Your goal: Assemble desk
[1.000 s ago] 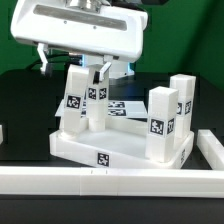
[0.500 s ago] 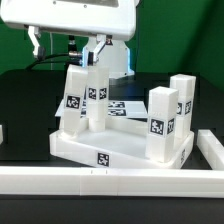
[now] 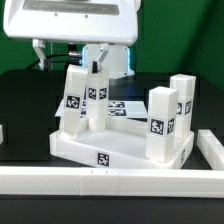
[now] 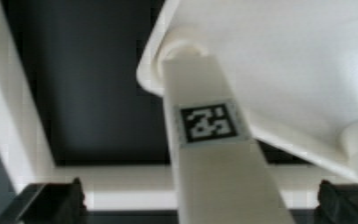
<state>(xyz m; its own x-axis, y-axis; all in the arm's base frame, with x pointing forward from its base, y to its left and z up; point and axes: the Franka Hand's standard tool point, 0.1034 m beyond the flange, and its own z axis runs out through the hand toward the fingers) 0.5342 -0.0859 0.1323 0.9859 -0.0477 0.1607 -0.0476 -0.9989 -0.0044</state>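
Observation:
The white desk slab (image 3: 110,150) lies upside down on the black table with four square legs standing in its corners. Two tagged legs stand at the exterior view's left, one in front (image 3: 74,100) and one behind (image 3: 96,100); two stand at the right (image 3: 162,122). My gripper (image 3: 94,64) hangs just above the left legs. In the wrist view a tagged leg (image 4: 211,130) rises from the slab (image 4: 291,70) between my fingers (image 4: 51,200). The gripper (image 4: 202,200) is open, with the fingers clear of the leg on both sides.
A long white rail (image 3: 60,180) runs along the table's front and turns up the exterior view's right side (image 3: 212,150); it also shows in the wrist view (image 4: 114,172). The marker board (image 3: 125,108) lies flat behind the slab.
The hand has stayed at about the same height, near the tops of the left legs. The legs and slab have not moved.

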